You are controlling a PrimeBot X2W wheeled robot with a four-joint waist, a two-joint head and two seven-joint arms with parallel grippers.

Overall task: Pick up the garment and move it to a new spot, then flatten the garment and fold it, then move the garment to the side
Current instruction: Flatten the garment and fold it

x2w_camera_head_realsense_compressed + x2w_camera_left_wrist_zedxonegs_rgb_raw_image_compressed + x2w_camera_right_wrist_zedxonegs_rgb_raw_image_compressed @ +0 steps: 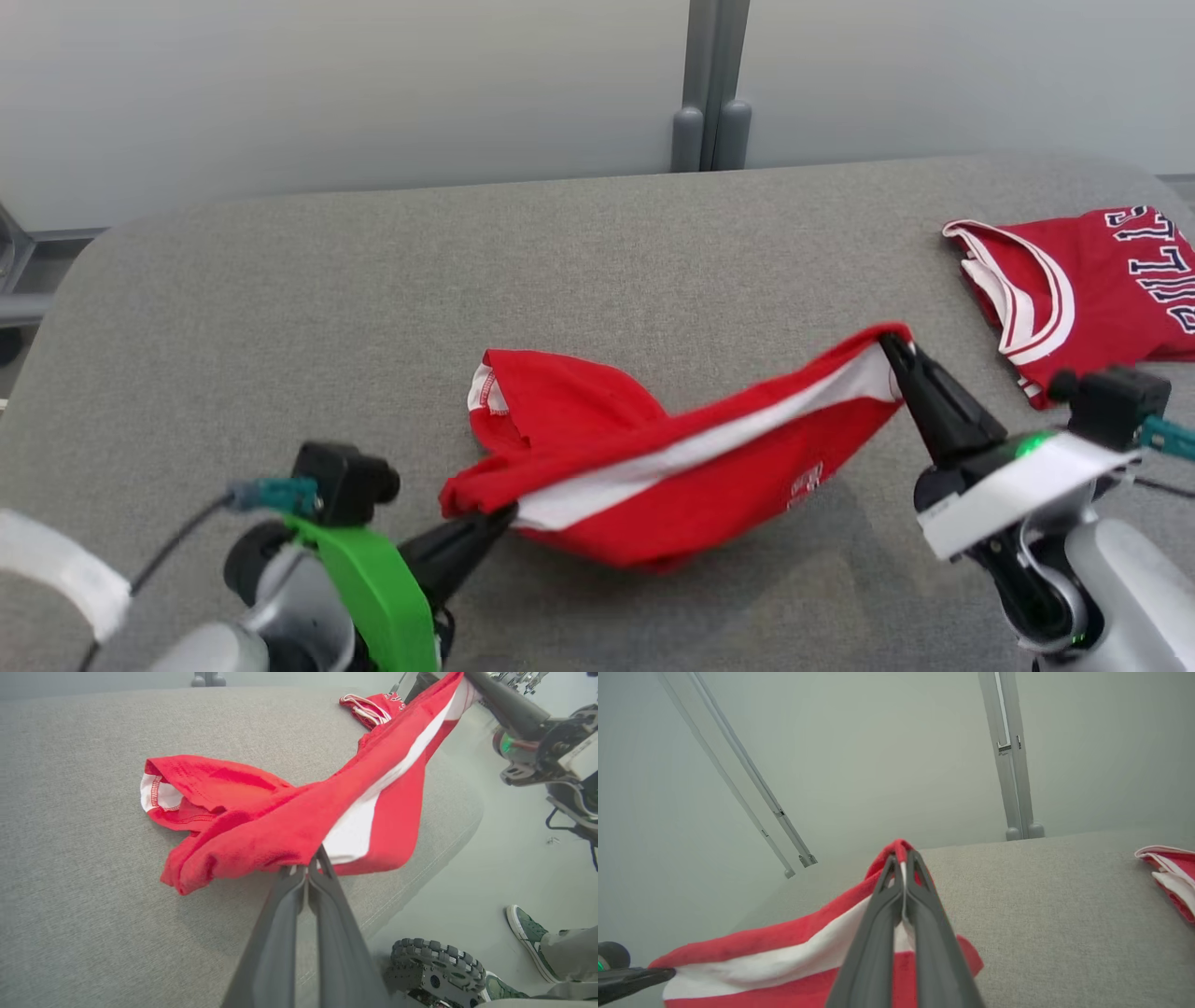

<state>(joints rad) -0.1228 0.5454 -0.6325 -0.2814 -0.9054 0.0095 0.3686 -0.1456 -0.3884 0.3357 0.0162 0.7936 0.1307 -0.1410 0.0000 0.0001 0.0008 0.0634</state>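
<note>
Fabric bunches at the lower left of the head view, where the left tool (502, 516) has its two dark fingers pressed together on one end of the red shorts (653, 476); from that pinch the shorts run up and to the right as a taut band, with a broad white stripe along its length and a small white emblem lower down; the far part of the cloth, with a white-lined opening edged in red stitching, slumps onto the grey surface (280, 299) behind the band; the lower edge sags over its own shadow on the surface; the right tool (892, 347) is clamped on the other end, raised off the surface, a red fold poking out past its fingertips; further right, well apart from the shorts, a red jersey (1092, 280) with white trim and dark lettering lies on the surface near its right edge; in the left wrist view a green sneaker (525, 933) stands on the floor beyond the surface's edge.
</note>
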